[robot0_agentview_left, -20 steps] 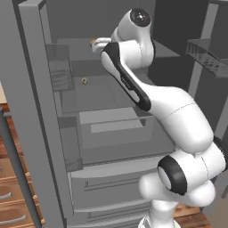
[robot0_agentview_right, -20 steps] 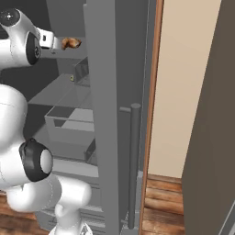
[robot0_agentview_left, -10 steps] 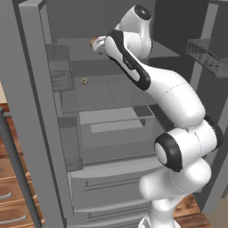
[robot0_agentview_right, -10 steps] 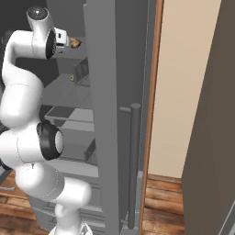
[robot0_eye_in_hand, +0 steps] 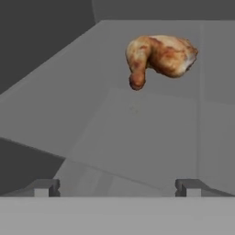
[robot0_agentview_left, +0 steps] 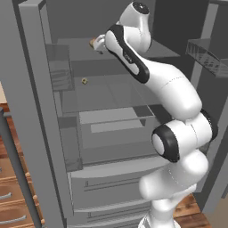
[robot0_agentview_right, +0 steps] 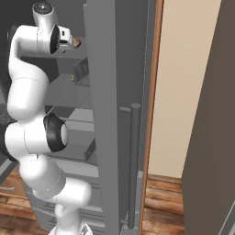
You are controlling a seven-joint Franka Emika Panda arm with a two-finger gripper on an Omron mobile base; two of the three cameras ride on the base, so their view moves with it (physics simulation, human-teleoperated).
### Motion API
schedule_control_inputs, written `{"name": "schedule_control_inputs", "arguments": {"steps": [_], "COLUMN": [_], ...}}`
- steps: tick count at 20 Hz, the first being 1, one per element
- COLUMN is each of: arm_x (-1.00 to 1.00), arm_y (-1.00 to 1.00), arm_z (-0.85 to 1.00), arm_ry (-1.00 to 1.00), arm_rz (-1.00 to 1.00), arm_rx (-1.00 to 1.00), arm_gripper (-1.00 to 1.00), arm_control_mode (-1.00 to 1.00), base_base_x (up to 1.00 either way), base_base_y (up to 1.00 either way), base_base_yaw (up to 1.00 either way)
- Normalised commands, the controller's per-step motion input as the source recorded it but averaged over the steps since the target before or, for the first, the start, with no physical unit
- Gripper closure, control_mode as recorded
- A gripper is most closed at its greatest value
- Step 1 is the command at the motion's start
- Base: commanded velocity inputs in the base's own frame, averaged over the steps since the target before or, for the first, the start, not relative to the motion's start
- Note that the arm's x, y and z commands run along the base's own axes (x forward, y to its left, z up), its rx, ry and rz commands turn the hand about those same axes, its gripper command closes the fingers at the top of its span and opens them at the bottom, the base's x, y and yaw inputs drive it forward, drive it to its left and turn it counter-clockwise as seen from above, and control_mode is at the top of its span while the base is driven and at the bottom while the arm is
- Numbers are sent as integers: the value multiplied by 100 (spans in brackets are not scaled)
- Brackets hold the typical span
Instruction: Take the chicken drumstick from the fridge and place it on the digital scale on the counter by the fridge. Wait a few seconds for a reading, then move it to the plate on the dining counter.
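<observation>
The one fridge (robot0_agentview_left: pixel 111 147) stands open so the arm can reach its top shelf. There the gripper (robot0_eye_in_hand: pixel 117 187), jaws spread wide and empty, faces the single chicken drumstick (robot0_eye_in_hand: pixel 160 57), which lies ahead of the fingertips, apart from them; one tiny yellowish speck (robot0_agentview_left: pixel 84 81) sits lower.

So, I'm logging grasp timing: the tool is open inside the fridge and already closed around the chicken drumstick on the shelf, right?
Not quite. The tool is open inside the fridge, but it has not closed on the chicken drumstick. In the hand view the drumstick lies on the shelf ahead of the spread fingertips, apart from them.
</observation>
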Motion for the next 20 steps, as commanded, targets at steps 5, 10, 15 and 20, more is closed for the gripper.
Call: {"name": "schedule_control_inputs", "arguments": {"steps": [5,10,15,20], "arm_x": [34,16,18,28], "arm_y": [2,14,20,6], "arm_z": [-13,0,-5,-6], "arm_ry": [0,-4,-3,0], "arm_rz": [0,-1,-3,-4], "arm_rx": [-3,-1,-1,-3], "arm_gripper": [-100,-100,-100,-100], "arm_control_mode": [-100,-100,-100,-100], "base_base_x": [0,0,0,0], "base_base_y": [0,0,0,0], "base_base_yaw": [0,0,0,0]}}
